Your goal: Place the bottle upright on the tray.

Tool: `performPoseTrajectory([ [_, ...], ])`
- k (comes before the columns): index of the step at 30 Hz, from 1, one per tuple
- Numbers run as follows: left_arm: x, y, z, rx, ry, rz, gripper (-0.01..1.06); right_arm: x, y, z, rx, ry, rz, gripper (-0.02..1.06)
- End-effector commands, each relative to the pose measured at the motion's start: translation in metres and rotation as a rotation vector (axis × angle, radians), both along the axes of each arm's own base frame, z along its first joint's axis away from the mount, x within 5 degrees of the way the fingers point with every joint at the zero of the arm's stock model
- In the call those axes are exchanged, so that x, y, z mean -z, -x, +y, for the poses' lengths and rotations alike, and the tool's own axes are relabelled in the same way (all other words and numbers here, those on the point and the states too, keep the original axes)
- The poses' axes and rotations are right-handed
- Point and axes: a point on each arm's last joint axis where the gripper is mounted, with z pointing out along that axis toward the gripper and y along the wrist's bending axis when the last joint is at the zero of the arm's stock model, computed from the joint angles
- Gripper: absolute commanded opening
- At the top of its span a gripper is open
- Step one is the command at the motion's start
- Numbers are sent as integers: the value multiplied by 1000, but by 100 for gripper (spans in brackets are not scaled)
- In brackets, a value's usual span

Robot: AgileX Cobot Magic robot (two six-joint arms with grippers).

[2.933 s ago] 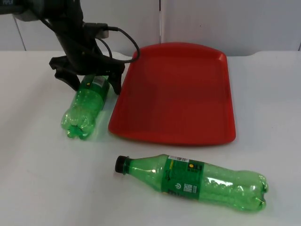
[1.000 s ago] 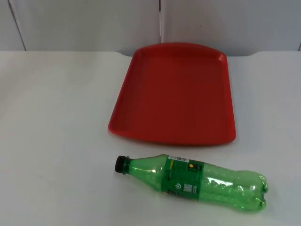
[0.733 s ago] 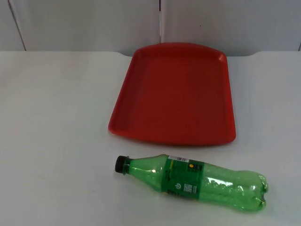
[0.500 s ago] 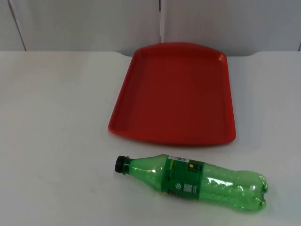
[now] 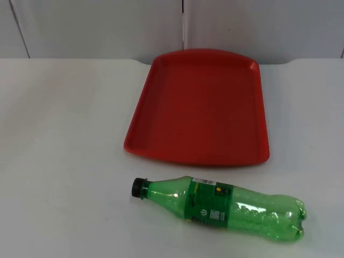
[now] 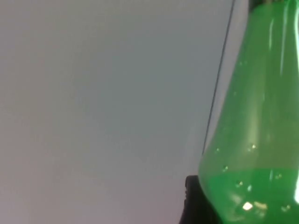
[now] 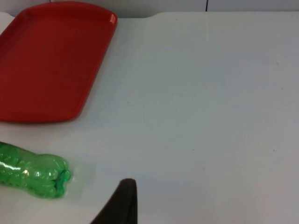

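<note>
Green bottle (image 6: 254,140) in left hand.

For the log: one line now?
left gripper: held bottle aloft; right gripper: waits over table; tray: no bottle; second bottle: lying flat

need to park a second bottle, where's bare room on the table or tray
The flat red plastic tray is bare across its whole floor. The white table top is free left of the tray and right of it. It is tightest in front of the tray, where a green plastic bottle with a black cap lies on its side. The left gripper holds another green bottle.
</note>
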Motion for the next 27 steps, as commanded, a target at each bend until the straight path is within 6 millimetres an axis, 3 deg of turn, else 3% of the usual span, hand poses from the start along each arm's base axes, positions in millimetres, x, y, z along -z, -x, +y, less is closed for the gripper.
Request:
performPoseTrajectory([
  [1,9,13,-10,13,-18,-99,0,0,0,0,1,0,-6,105],
  [3,11,17,-16,56,-53,-139,0,0,0,0,1,0,-6,105],
  [6,14,25,-33,258,-155,-230,0,0,0,0,1,0,-6,105],
  [11,21,23,-38,421,-127,-278,0,0,0,0,1,0,-6,105],
  [23,71,-21,-21,306,-9,-195,0,0,0,0,1,0,-6,105],
  [27,90,-30,-27,339,1,-355,0,0,0,0,1,0,-6,105],
])
